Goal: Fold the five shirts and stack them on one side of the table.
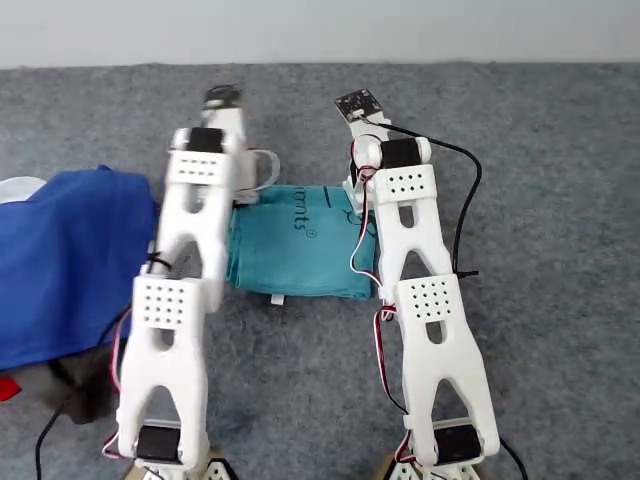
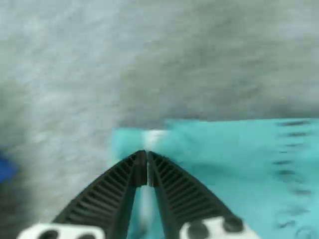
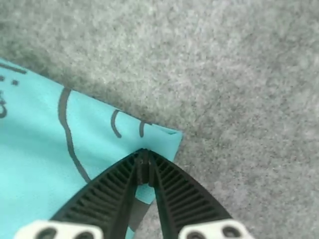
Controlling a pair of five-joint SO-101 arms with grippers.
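While my left fingers (image 2: pixel 119 191) and right fingers (image 3: pixel 115 191) pinch the far corners of the teal shirt (image 1: pixel 300 255), I see open tabletop (image 1: pixel 550 250) rightward, with a blue shirt (image 1: pixel 70 260) on the left.

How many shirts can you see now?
5: the teal shirt in the middle of the high view, the blue, white, red and dark brown shirts at its left edge.
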